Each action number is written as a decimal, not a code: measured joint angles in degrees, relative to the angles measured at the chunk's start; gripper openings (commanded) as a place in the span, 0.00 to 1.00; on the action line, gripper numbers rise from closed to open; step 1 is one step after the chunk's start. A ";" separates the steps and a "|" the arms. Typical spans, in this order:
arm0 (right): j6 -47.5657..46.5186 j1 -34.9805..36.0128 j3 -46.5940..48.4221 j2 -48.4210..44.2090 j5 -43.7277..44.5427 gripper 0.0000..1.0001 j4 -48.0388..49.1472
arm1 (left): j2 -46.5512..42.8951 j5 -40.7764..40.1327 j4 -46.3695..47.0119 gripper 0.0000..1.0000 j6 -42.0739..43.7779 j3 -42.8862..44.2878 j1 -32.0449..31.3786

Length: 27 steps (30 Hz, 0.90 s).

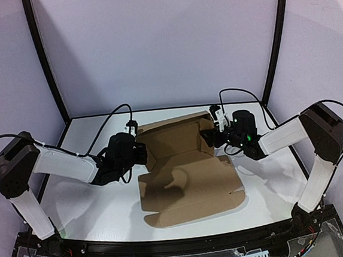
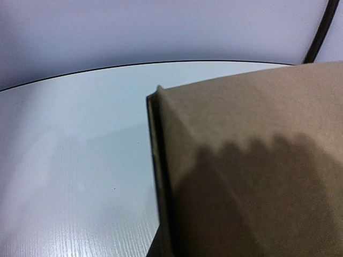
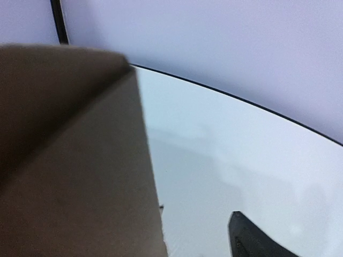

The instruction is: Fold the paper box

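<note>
Your box (image 1: 189, 190) lies in the middle of the table (image 1: 88, 202), between the two arms, and it's only part folded. The near half lies flat on the white top, with a creased flap (image 1: 197, 213) along its near edge. The far panel (image 1: 175, 135) stands up from the fold, its brown face toward the near side.

Your left gripper (image 1: 140, 153) is at the left end of that panel, right up against its edge. Your right gripper (image 1: 212, 138) is at the right end, close in on the corner there. Both arms reach inward from the sides, low over the table.

From your left wrist, the box (image 2: 257, 171) fills the right side of the view, with one upright edge seen end-on and bare table (image 2: 69, 160) off to the left. No fingers show there, so I cannot tell whether the left jaws are apart or closed.

From your right wrist, the box (image 3: 69, 160) blocks the left side, very near and blurred. One dark finger (image 3: 251, 240) pokes in at the bottom, apart from the cardboard, with table (image 3: 230, 150) showing between them. The other finger is hidden, so I cannot tell how the right jaws stand. I also cannot tell whether either gripper has hold of the panel.
</note>
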 measured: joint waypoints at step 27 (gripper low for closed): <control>3.15 -0.30 -5.58 -0.28 -5.92 0.53 3.83 | -16.83 6.76 -16.69 0.96 -4.12 0.04 -5.65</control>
